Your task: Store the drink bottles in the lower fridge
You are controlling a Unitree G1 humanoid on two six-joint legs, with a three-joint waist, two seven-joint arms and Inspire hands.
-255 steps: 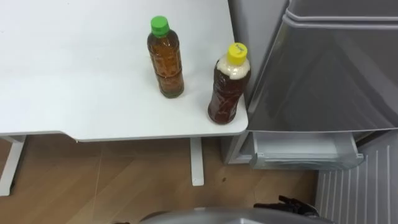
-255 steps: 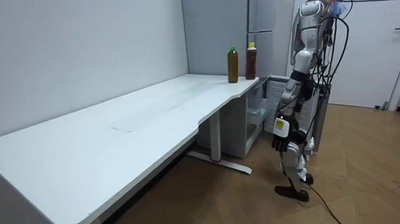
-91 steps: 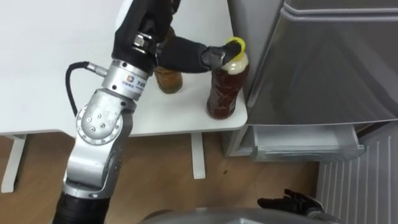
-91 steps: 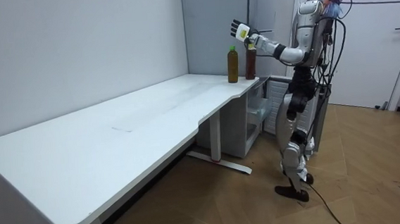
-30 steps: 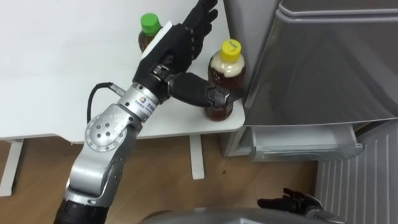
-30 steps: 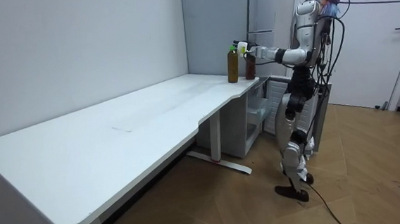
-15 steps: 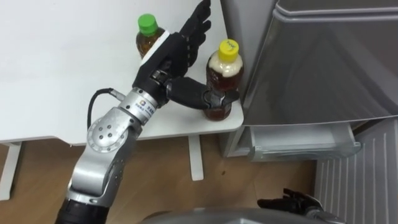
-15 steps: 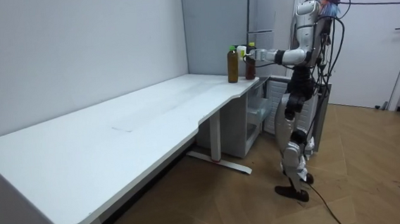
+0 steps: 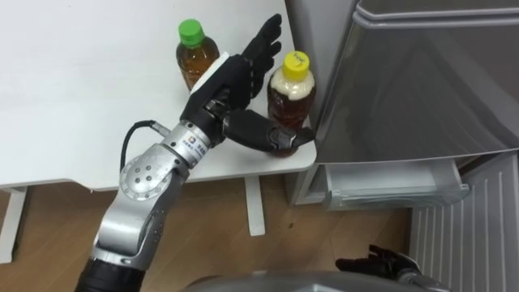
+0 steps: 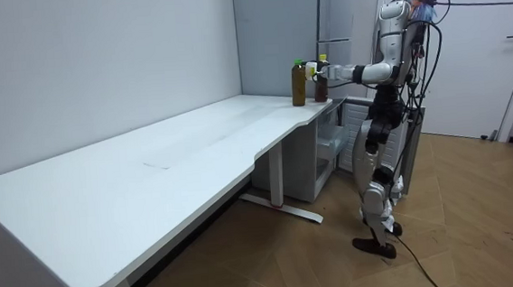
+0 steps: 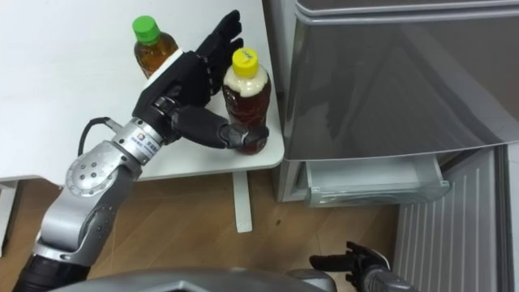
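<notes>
left robot hand (image 9: 229,81) spread, straight fingers behind the yellow-capped bottle (image 9: 292,91), thumb across its front; an uneven squeeze could shove it off the counter (image 9: 81,97) corner beside the thumb; right robot hand (image 9: 381,264) hangs relaxed

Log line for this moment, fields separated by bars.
left robot hand: open, thumb across yellow-capped bottle | bottle: on table corner | right robot hand: low, open | lower fridge: open

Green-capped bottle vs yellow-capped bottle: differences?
The green-capped bottle holds amber liquid; the yellow-capped bottle holds darker brown, pale under its cap. The yellow-capped bottle stands at the table corner beside the fridge; the green-capped bottle farther in. The left hand brackets the yellow-capped bottle, thumb in front, fingers straight alongside; the green-capped bottle is outside it. Both upright, capped.
</notes>
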